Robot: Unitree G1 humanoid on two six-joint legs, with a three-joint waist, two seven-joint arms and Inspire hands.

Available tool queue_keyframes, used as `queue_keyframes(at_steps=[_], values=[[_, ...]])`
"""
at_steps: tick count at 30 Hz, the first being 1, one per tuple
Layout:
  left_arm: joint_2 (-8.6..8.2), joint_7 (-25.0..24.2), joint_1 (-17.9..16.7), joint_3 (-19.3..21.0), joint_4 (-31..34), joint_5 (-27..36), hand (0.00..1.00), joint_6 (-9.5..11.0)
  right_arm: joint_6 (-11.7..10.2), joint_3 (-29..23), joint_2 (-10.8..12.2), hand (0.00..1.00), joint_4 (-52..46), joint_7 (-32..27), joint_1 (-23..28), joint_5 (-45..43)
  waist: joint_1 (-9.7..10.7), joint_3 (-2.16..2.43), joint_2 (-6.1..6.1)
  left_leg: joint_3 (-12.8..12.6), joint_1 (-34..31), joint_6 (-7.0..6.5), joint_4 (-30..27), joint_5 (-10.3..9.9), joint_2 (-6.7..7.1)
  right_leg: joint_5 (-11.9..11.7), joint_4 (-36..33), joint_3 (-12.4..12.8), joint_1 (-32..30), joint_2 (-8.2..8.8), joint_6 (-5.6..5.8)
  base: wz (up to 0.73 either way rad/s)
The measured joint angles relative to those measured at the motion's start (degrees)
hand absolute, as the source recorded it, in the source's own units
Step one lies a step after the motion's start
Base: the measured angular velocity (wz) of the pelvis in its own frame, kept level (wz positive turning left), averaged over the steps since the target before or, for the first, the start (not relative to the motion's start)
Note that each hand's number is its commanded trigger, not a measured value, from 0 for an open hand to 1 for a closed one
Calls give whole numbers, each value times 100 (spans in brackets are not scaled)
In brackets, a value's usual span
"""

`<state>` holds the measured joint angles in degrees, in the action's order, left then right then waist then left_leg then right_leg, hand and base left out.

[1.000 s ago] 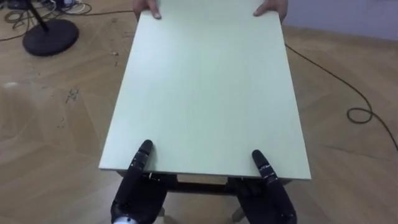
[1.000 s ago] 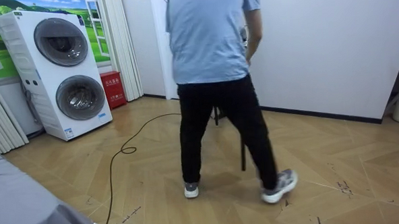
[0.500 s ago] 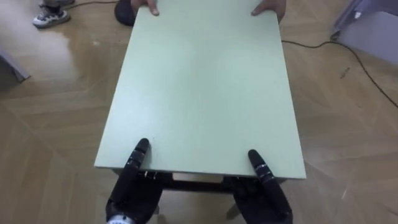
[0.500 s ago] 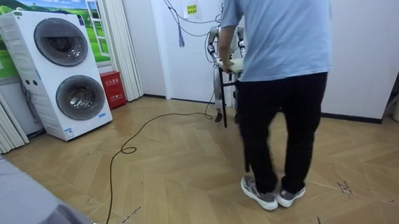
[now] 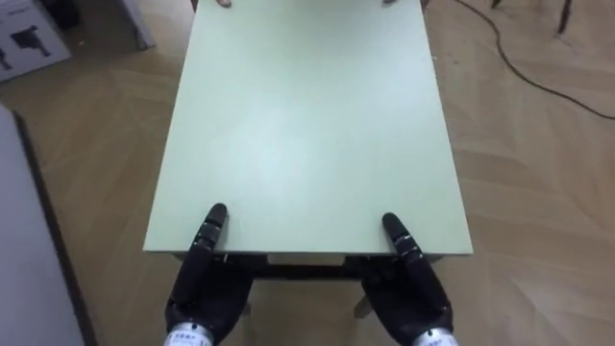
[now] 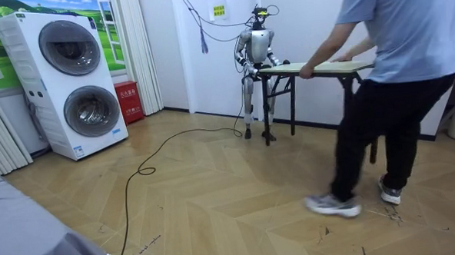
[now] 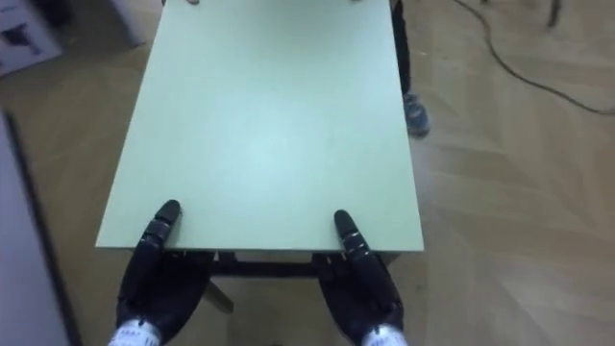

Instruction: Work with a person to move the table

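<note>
A pale green table (image 5: 307, 125) stretches away from me, its near edge at my hands. My left hand (image 5: 207, 288) clasps the near left corner with its thumb (image 5: 211, 226) on top and the rest of the hand below the edge. My right hand (image 5: 408, 293) holds the near right corner the same way. At the far edge the person's fingertips (image 5: 223, 3) rest on the top. In the room view the person (image 6: 395, 97) grips the table (image 6: 317, 67) opposite me, mid-stride, while I stand by the white wall.
A stacked washer and dryer (image 6: 79, 80) and a red box (image 6: 126, 101) stand at the room view's left. A dark cable (image 6: 141, 170) snakes over the wooden floor. A grey surface (image 5: 29, 250) lies at my left, and another cable (image 5: 519, 58) at the far right.
The person has stepped to the room view's right, uncovering me and the table. The floor under the table has shifted in the eye view. Both my hands keep their hold.
</note>
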<state>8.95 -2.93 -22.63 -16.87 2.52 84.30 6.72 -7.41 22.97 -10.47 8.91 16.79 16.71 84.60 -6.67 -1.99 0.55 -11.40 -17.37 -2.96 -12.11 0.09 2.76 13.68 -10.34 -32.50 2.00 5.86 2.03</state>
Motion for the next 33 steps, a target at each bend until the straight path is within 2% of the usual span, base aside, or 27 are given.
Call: queue_keyframes(at_steps=[2,3,4,6,9,12,13,14,15,16,17,18,19,20,21,22,23,24,25,26,27,29,30,31,32,33], values=[[-7,-61,-65,8,-8,21,100,84,4,-5,75,100,-2,-37,6,-172,21,3,26,-310,11,27,-40,43,-36,56,-26,-431,132,110,48,57],[-8,-66,-90,19,-6,23,100,84,6,-4,99,100,-2,-40,22,-183,6,4,38,-357,2,7,-116,4,-45,78,-68,-474,166,118,70,47],[-4,-94,-148,58,1,26,100,84,77,-2,120,100,-3,-40,39,-197,-37,17,57,-320,8,-82,-154,-113,-23,171,-135,-507,202,116,106,44],[15,-102,-162,74,1,31,100,84,133,-1,119,100,-13,-40,54,-213,-24,19,62,-132,2,-118,-98,-94,101,212,-177,-500,202,100,163,49],[8,-51,-226,90,3,50,100,96,192,4,159,100,-13,-171,53,-213,-96,29,82,33,10,-462,-146,-104,191,281,-381,-388,190,125,192,28],[-24,22,-288,78,0,52,100,113,229,18,116,100,-15,-294,30,-217,-190,30,84,145,44,-543,-217,-163,218,289,-704,-163,146,183,176,24],[-61,31,-346,72,0,57,100,128,251,17,109,100,-15,-344,17,-248,-205,30,86,247,44,-601,-267,-212,243,318,-891,-36,59,211,125,34],[-87,66,-373,40,-1,67,100,150,251,7,94,100,-14,-375,18,-298,-187,29,86,431,43,-610,-283,-222,328,364,-1097,177,-118,235,45,40],[-104,83,-386,27,-2,70,100,164,251,7,87,100,-14,-394,20,-305,-180,30,86,508,48,-610,-280,-223,378,382,-1193,263,-235,290,15,58],[-153,104,-404,12,-32,87,100,173,251,-2,85,100,-14,-420,40,-342,-160,30,86,707,87,-607,-229,-222,513,392,-1451,291,-454,399,-1,56],[-157,108,-412,2,-69,103,100,191,259,-2,98,100,-11,-453,64,-377,-158,31,83,878,159,-568,-151,-195,629,390,-1754,398,-648,500,-13,55],[-159,108,-412,7,-91,112,100,195,276,-3,109,100,-11,-477,67,-384,-157,30,86,950,202,-555,-121,-186,671,376,-1885,493,-748,533,-26,51],[-158,114,-411,14,-123,118,100,203,342,-3,126,100,-5,-516,79,-385,-132,30,92,1060,284,-517,-84,-160,729,351,-2086,768,-988,529,-42,66],[-152,134,-406,11,-162,113,100,208,426,-2,132,100,15,-541,94,-371,-56,33,102,1220,409,-422,5,-97,774,348,-2149,1084,-1202,470,-48,76],[-132,141,-398,6,-182,110,100,214,455,-2,135,100,17,-545,115,-366,3,34,99,1223,493,-336,99,-41,777,322,-2104,1222,-1281,411,-80,106],[-92,147,-385,0,-207,110,100,215,502,-22,175,100,10,-541,178,-366,155,41,68,1169,580,-247,71,-114,767,193,-1853,1411,-1388,455,-161,145],[19,162,-302,-20,-167,119,100,217,504,-94,274,100,-21,-485,251,-349,374,20,92,768,167,-604,-1134,-820,488,23,-1967,1532,-1523,617,87,156],[58,206,-240,-22,-187,118,100,206,509,-126,317,100,4,-476,283,-340,469,16,75,573,-25,-584,-1538,-1091,409,14,-2117,1603,-1604,707,248,111],[68,302,-209,10,-346,104,100,200,595,-115,398,100,177,-561,261,-382,416,103,-52,531,13,-560,-1668,-1232,484,-50,-2161,1750,-1706,896,352,35],[87,400,-208,76,-378,86,100,198,658,-115,415,100,200,-641,279,-468,341,109,-56,546,198,-405,-1516,-1261,478,-130,-1956,1763,-1664,831,269,0],[95,398,-210,95,-377,51,100,182,675,-116,412,100,198,-636,287,-465,294,103,-40,551,291,-371,-1390,-1240,466,-156,-1811,1788,-1621,785,267,-13],[66,376,-207,168,-374,-13,100,73,693,-122,404,100,196,-628,282,-371,147,102,32,550,632,-197,-877,-1112,432,-349,-1116,1816,-1348,448,247,-15],[67,367,-208,172,-369,-18,100,64,697,-122,402,100,195,-628,280,-357,133,102,48,552,696,-192,-793,-1089,428,-395,-992,1828,-1257,383,244,-16],[67,364,-209,204,-349,-42,100,6,701,-122,396,100,195,-629,270,-311,23,107,73,547,794,-222,-651,-1042,425,-434,-796,1851,-1128,264,224,-24],[65,366,-209,249,-346,-78,100,-46,706,-101,381,100,196,-629,262,-286,-80,109,75,534,886,-213,-492,-1001,424,-455,-595,1930,-1008,95,189,-25],[62,371,-210,256,-347,-83,100,-47,706,-83,372,100,200,-631,261,-276,-96,110,73,531,948,-169,-408,-957,425,-493,-467,1981,-937,5,125,-7]])
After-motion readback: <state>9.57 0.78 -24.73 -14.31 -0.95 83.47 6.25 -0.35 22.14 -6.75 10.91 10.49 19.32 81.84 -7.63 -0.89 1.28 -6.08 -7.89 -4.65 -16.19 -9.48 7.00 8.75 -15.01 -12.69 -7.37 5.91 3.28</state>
